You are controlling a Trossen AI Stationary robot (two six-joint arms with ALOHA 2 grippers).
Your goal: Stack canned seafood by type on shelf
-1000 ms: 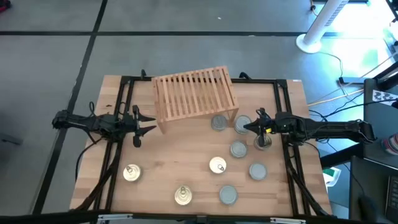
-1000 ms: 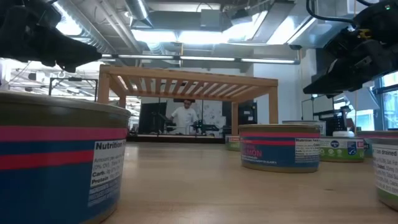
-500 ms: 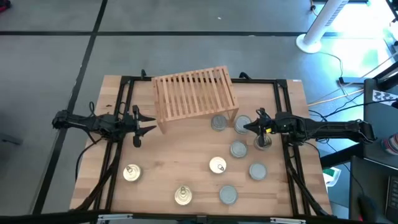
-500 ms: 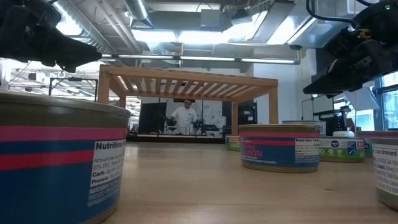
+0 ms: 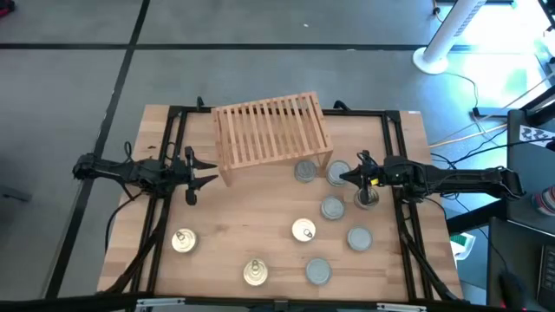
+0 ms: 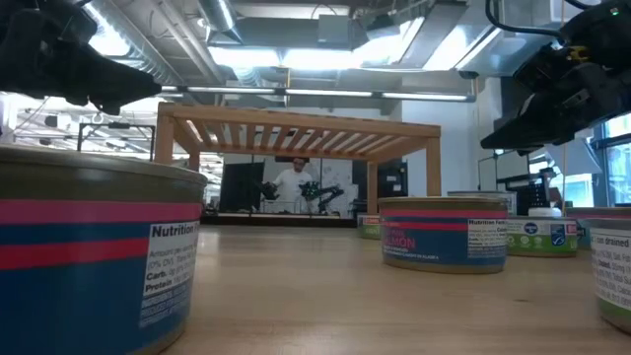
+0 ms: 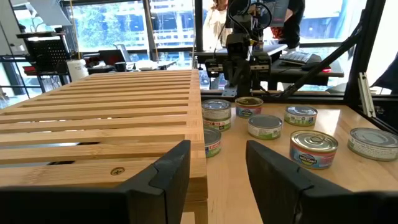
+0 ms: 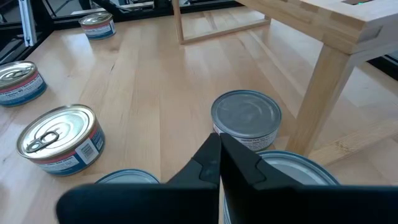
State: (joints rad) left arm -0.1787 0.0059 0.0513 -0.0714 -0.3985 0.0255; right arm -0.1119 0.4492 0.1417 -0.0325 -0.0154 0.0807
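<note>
My left hand (image 5: pixel 206 172), fingers apart, hovers at nine o'clock of the light wooden slatted shelf (image 5: pixel 271 128); my right hand (image 5: pixel 347 177), pinched together, hangs over silver-topped round tins (image 5: pixel 305 171).

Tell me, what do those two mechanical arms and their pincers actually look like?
Both are slim, matt black jointed arms with thin black cables trailing along them. Each ends in a two-finger pincer: the left gripper has flat, dark, wedge-shaped fingers, and the right gripper tapers to a narrow black point. A small yellow mark sits near the right arm's wrist.

Robotics lab — exposed ceiling ducts (image 6: pixel 296 30), distant person (image 6: pixel 293 183) beside another robot arm (image 6: pixel 320 192).
</note>
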